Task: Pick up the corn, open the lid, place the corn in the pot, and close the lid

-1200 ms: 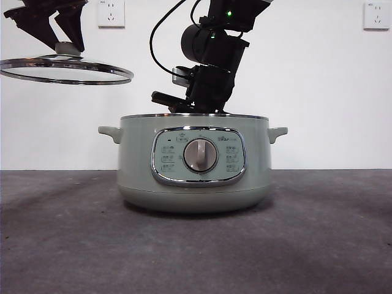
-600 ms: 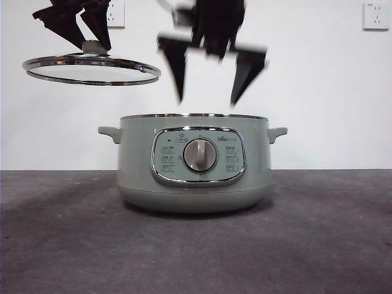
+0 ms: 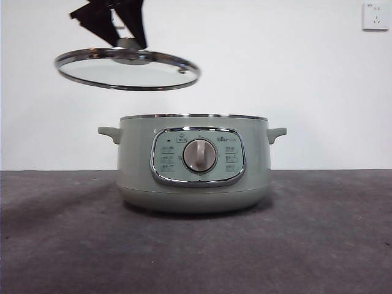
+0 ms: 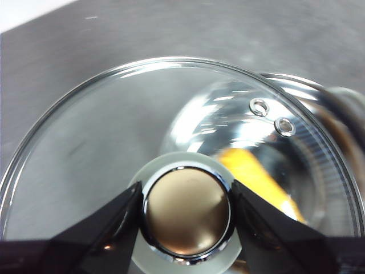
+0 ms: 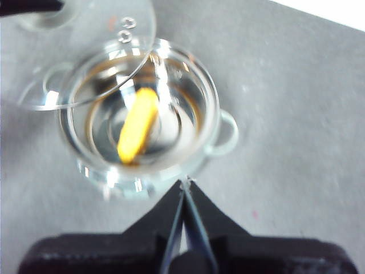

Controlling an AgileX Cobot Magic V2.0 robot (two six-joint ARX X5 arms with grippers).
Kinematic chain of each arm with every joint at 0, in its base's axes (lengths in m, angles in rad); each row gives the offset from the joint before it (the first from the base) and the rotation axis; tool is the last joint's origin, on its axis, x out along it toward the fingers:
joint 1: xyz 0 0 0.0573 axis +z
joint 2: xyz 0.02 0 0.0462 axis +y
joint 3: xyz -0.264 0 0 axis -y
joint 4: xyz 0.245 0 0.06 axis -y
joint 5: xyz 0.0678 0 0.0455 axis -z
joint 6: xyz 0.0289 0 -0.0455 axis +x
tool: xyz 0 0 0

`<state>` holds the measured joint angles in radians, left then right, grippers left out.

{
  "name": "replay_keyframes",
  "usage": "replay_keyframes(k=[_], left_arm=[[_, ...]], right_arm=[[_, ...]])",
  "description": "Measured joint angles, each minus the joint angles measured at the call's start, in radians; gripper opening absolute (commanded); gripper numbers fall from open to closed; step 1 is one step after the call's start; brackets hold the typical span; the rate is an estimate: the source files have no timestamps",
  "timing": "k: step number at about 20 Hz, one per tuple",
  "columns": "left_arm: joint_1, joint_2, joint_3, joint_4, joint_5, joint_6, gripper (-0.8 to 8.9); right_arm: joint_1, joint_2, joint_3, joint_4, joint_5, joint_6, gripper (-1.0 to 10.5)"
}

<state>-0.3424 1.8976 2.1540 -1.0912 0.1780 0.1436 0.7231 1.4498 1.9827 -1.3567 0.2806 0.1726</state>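
With corn [image 5: 137, 132] potted, lid [image 3: 127, 68] aloft.

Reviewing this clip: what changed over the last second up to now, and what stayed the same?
The right gripper, which was down at the pot's mouth, rose and left the front view; its jaws are now shut and empty, and the corn lies inside the pot. The left gripper, still clamped on the knob of the lid, carried the lid sideways toward the pot, partly over its rim. The pot itself has not moved.
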Motion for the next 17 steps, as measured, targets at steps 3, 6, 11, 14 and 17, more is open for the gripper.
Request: replay_keyframes(k=[3,6,11,14,17], left_arm=[[-0.075,0.000,0.000,0.000,0.000,-0.013,-0.13],[-0.141,0.000,0.000,0.000,-0.001,-0.019,-0.13],[-0.198,0.018,0.000,0.010,-0.033,-0.034,-0.13],[-0.209,0.057,0.000,0.014,-0.041,-0.045,-0.13],[-0.211,0.096,0.000,0.016,-0.048,-0.052,-0.13]], right_arm=[[0.002,-0.151,-0.188,-0.001,0.000,0.003,-0.1],[0.002,-0.282,-0.356,-0.001,0.000,0.003,-0.1],[0.003,-0.422,-0.523,-0.001,-0.001,0.003,-0.1],[0.003,-0.481,-0.563,-0.001,-0.001,0.005,-0.1],[0.003,-0.512,-0.571,-0.001,-0.002,0.014,-0.1]])
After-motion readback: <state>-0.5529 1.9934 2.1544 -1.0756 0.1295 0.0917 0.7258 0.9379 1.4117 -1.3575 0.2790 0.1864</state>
